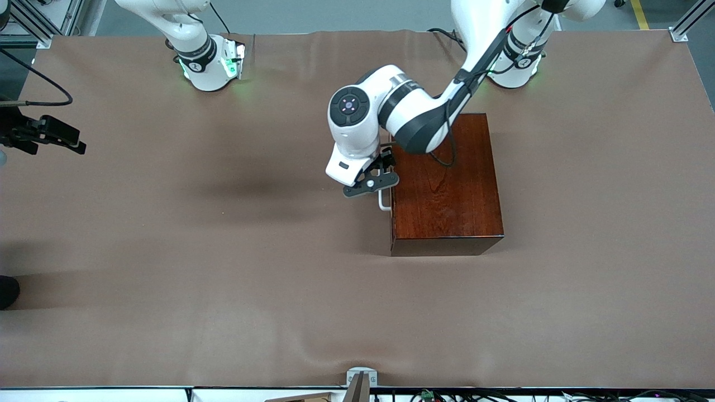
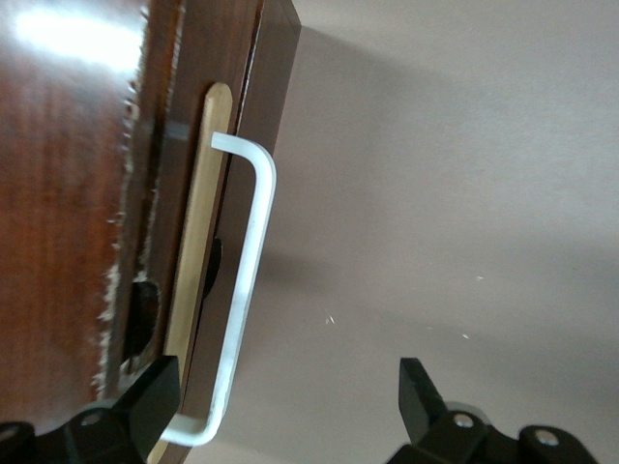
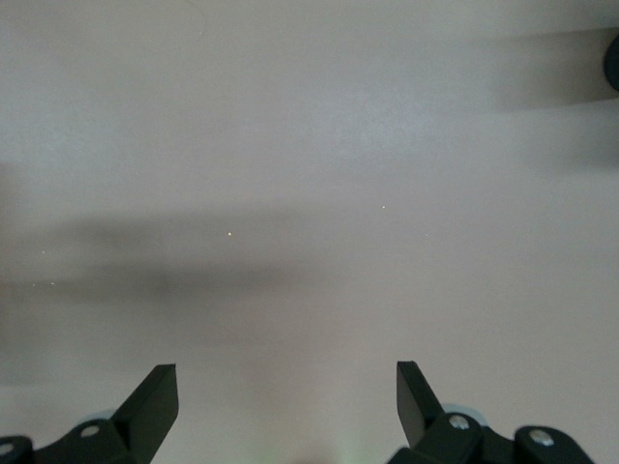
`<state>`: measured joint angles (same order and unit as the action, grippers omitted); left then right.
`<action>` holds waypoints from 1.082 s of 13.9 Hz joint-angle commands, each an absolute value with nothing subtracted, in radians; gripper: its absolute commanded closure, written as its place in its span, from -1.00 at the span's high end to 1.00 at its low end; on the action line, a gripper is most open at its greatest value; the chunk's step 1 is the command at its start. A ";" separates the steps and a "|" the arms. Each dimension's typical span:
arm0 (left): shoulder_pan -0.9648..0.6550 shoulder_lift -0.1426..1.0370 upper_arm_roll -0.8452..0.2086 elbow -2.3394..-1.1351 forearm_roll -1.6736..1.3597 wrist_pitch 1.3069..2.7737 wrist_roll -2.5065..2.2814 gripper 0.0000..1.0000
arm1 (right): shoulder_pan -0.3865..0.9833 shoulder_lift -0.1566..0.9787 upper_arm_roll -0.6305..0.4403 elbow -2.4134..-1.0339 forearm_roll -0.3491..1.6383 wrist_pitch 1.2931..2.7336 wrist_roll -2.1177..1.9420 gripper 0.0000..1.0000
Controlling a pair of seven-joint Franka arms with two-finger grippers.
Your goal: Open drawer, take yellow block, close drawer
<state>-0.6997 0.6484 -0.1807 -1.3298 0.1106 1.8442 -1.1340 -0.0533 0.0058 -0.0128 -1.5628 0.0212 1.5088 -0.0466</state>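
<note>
The glossy reddish-brown wooden box (image 1: 447, 190) stands on the table near the left arm's base. Its drawer (image 2: 198, 222) looks pushed in, its front facing the right arm's end of the table. The white U-shaped handle (image 1: 384, 201) sticks out from it. My left gripper (image 1: 375, 180) is open in front of the drawer, at the handle. In the left wrist view the left gripper (image 2: 287, 401) has one end of the handle (image 2: 247, 271) between its fingers, close to one finger (image 2: 155, 396). My right gripper (image 3: 287, 396) is open and empty over bare table. The yellow block is hidden.
A brown cover (image 1: 223, 251) spans the whole table. A black device (image 1: 44, 134) juts in at the right arm's end. A small metal bracket (image 1: 360, 378) sits at the table edge nearest the front camera. The right arm (image 1: 204, 56) waits by its base.
</note>
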 commanded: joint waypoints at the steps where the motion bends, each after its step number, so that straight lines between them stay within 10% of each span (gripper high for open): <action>1: -0.719 0.683 -0.173 -1.302 0.147 1.836 -1.157 1.00 | -0.060 0.002 -0.005 -1.557 0.014 1.505 -0.046 1.00; 15: -0.750 0.764 -0.175 -1.313 0.229 1.836 -1.141 1.00 | -0.061 0.003 -0.005 -1.555 0.012 1.509 -0.046 1.00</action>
